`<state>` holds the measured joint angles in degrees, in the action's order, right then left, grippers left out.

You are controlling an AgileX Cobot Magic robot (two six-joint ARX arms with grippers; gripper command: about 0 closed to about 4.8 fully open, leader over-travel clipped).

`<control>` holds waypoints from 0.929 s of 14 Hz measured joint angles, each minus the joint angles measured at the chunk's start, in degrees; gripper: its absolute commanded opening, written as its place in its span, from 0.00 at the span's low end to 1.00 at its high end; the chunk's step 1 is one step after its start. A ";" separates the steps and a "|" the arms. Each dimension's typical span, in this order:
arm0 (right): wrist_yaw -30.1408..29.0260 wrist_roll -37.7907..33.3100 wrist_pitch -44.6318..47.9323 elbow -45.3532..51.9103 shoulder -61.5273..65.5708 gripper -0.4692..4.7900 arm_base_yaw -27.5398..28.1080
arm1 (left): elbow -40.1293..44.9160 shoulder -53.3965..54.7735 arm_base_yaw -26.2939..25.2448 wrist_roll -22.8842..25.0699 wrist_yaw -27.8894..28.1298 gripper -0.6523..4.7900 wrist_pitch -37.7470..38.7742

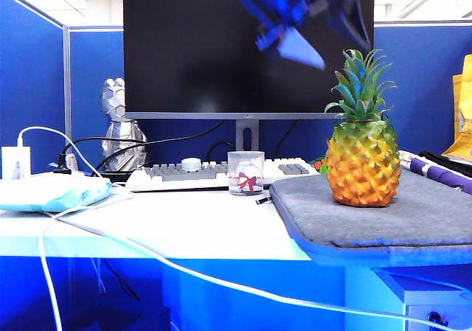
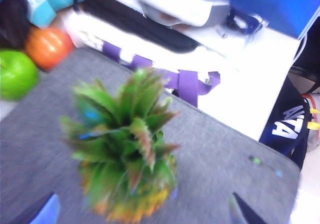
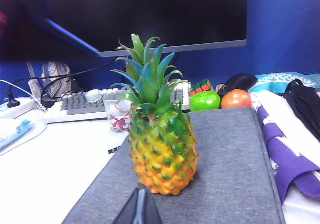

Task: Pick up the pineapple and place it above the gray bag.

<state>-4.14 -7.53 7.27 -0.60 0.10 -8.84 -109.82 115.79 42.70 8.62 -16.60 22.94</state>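
Pineapple [image 1: 363, 145] upright on the gray bag [image 1: 413, 220], toward its near-left part in the exterior view, crown up, nothing gripping it. Left gripper [image 2: 142, 209] directly above the crown, jaws spread wide, one fingertip [image 2: 46, 211] on either side and clear of the leaves; same gripper blurred high in front of the dark monitor [image 1: 192, 51] in the exterior view. Right gripper [image 3: 139, 208] low at the bag's near edge, just short of the pineapple, fingers pressed together. Behind the bag, a green toy fruit [image 3: 204, 101] beside an orange one [image 3: 235, 98]. Beside the bag, a white cloth with purple stripes [image 3: 285, 149]. Farther off, a dark garment [image 2: 287, 126] with white letters, only "ATA" legible. On the white desk [image 1: 184, 224], a clear cup [image 1: 245, 172] with a red bow print, then a keyboard [image 1: 184, 175]; no legible key markings.
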 measured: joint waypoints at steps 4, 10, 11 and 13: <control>0.00 0.00 0.22 0.00 0.00 0.08 0.02 | 0.00 -10.86 -2.12 3.08 5.84 1.00 8.85; 0.00 0.00 0.70 0.00 0.00 0.08 0.02 | -0.04 -30.42 -14.38 4.24 14.99 1.00 16.68; 0.02 0.00 0.81 0.00 0.00 0.08 0.04 | -0.04 -33.11 -16.13 4.20 16.90 1.00 17.70; 0.02 0.02 0.85 0.00 0.00 0.08 0.04 | 2.34 -38.53 -18.38 4.04 18.21 1.00 20.02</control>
<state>-4.12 -7.51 8.12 -0.60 0.10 -8.80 -107.48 77.25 24.32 12.67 1.61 42.96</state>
